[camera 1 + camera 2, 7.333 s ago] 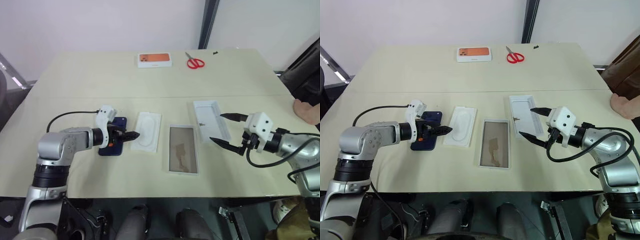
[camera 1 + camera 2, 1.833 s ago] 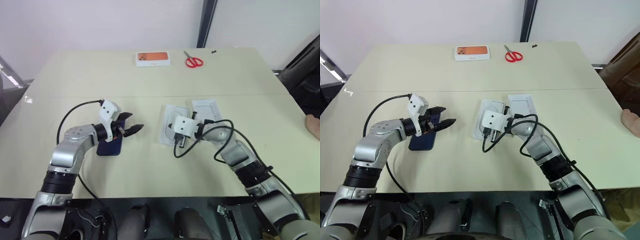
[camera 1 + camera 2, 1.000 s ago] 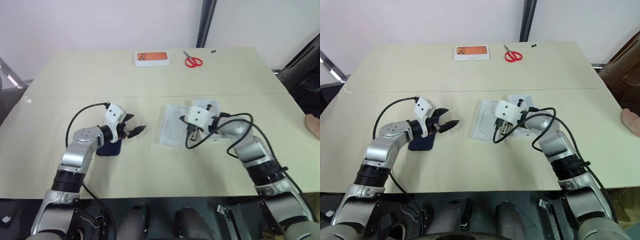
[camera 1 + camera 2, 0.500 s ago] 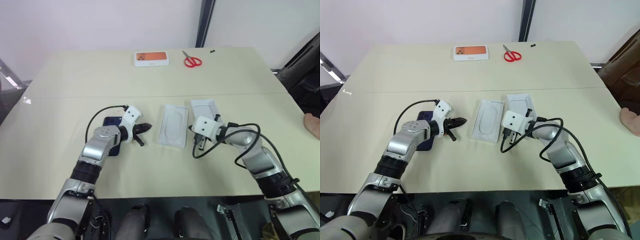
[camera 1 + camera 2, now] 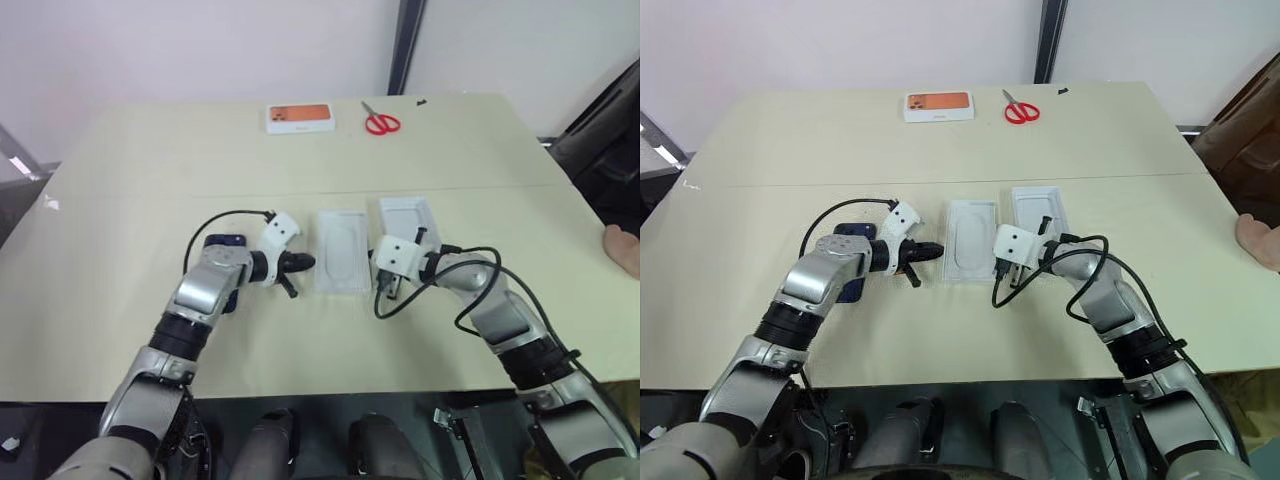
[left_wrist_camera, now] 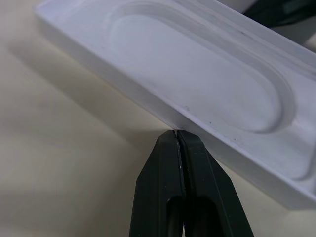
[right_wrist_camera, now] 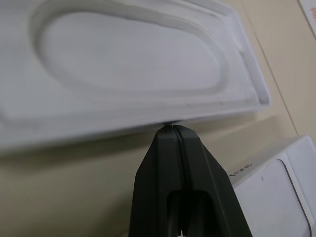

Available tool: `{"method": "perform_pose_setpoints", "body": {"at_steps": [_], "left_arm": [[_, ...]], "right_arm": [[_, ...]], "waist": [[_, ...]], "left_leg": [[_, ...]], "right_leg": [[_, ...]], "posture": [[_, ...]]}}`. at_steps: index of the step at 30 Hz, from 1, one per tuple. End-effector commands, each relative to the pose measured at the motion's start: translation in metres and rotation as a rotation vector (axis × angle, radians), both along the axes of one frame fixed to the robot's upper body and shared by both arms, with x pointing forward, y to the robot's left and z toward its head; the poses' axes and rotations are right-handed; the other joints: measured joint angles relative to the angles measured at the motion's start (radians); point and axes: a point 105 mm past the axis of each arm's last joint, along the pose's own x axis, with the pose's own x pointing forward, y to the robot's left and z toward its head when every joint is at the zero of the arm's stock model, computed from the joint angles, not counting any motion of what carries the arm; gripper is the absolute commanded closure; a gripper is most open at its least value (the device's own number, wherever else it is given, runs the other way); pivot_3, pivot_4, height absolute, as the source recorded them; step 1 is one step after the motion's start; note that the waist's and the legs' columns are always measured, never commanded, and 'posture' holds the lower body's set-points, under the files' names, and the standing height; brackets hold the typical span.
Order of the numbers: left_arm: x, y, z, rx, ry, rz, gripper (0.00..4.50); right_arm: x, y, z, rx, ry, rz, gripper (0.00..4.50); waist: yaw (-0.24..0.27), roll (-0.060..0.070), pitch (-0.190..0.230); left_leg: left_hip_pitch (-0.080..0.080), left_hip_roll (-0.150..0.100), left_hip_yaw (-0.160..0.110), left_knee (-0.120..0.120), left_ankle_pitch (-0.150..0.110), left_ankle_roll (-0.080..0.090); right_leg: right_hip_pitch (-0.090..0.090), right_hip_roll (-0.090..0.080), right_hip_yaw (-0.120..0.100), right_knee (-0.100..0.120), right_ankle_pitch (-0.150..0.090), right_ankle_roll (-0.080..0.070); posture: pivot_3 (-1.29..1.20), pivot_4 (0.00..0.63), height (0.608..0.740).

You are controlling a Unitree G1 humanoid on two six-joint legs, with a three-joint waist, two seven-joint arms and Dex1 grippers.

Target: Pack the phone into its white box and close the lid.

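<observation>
The white box [image 6: 143, 94] lies mid-table with a white insert [image 5: 342, 250] with an oval recess in it, hiding its floor. My left gripper [image 5: 306, 263] is shut and empty, tips against the box's left long side. My right gripper [image 5: 380, 283] is also shut and empty, its tips touching the right long side. The lid [image 5: 405, 216] lies open side up just right of the box. The dark navy phone [image 5: 852, 231] lies flat to the left, partly under my left forearm.
An orange-topped white box [image 5: 300, 117] and red scissors [image 5: 380, 123] lie at the table's far edge. A person's hand [image 5: 625, 246] rests at the right edge. Black cables loop beside both wrists.
My left gripper has shut and swung right, from over the phone to the box's left side. My right gripper has drawn off the insert and sunk to the box's right side.
</observation>
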Motion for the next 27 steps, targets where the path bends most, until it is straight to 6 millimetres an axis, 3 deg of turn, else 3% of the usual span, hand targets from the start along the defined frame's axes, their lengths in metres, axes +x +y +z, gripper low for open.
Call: {"method": "perform_pose_setpoints", "body": {"at_steps": [1, 9, 20, 27], "left_arm": [[-0.014, -0.006, 0.002, -0.014, 0.023, -0.059, 4.42], [-0.001, 0.008, 0.006, -0.009, -0.013, 0.047, 4.42], [-0.010, 0.006, 0.007, -0.020, -0.020, 0.018, 4.42], [-0.002, 0.026, 0.008, 0.000, -0.026, 0.074, 4.42]], "right_arm": [[-0.004, 0.015, 0.005, 0.029, -0.015, 0.068, 4.50], [-0.013, 0.016, 0.003, 0.020, 0.035, 0.112, 4.50], [-0.010, 0.008, 0.006, -0.008, 0.016, 0.098, 4.50], [-0.012, 0.001, 0.017, 0.002, -0.001, 0.087, 4.50]], "waist": [[0.000, 0.000, 0.000], [0.003, 0.000, 0.000], [0.003, 0.000, 0.000], [0.003, 0.000, 0.000]], "left_leg": [[0.000, 0.000, 0.000, 0.000, 0.000, 0.000], [0.000, 0.000, 0.000, 0.000, 0.000, 0.000], [0.000, 0.000, 0.000, 0.000, 0.000, 0.000], [0.000, 0.000, 0.000, 0.000, 0.000, 0.000]], "right_leg": [[0.000, 0.000, 0.000, 0.000, 0.000, 0.000], [0.000, 0.000, 0.000, 0.000, 0.000, 0.000], [0.000, 0.000, 0.000, 0.000, 0.000, 0.000], [0.000, 0.000, 0.000, 0.000, 0.000, 0.000]], "posture": [[0.00, 0.150, 0.734], [0.00, 0.150, 0.734], [0.00, 0.150, 0.734], [0.00, 0.150, 0.734]]}}
